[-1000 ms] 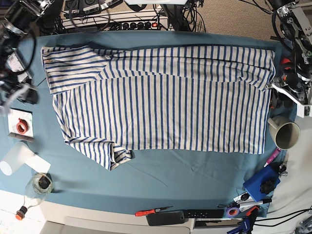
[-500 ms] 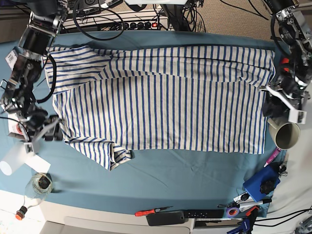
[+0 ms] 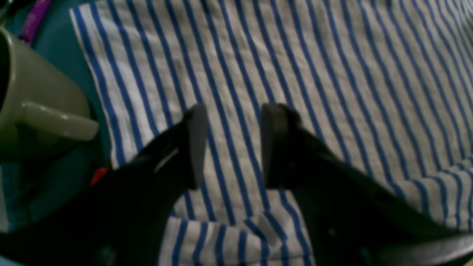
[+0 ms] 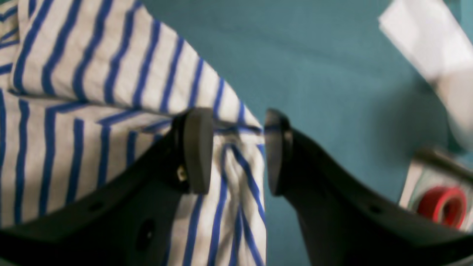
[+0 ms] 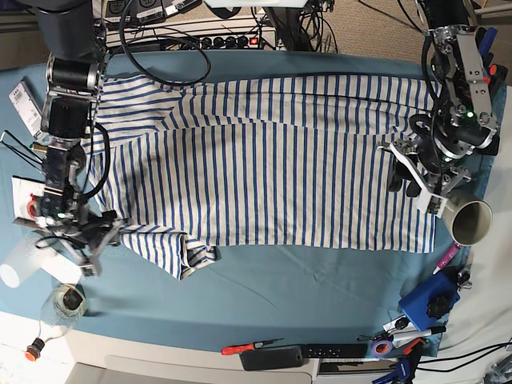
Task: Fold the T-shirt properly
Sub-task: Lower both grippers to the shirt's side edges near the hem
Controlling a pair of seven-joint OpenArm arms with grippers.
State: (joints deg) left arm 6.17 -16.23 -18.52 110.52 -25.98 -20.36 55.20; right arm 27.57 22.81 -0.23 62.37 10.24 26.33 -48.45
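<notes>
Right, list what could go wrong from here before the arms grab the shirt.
1. The mug stands right beside the T-shirt hem, close under the left tool. Lifting that edge could knock it.
2. The right tool hangs open over the rumpled sleeve edge, half above bare tablecloth. It may pinch only one layer, or the cloth beneath.
3. The far side is already folded over unevenly, so the next fold could end up crooked.

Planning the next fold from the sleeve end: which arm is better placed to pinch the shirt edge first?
Right. The right gripper stands open straddling the T-shirt sleeve edge; the left gripper is open over flat cloth, inside the hem.
</notes>
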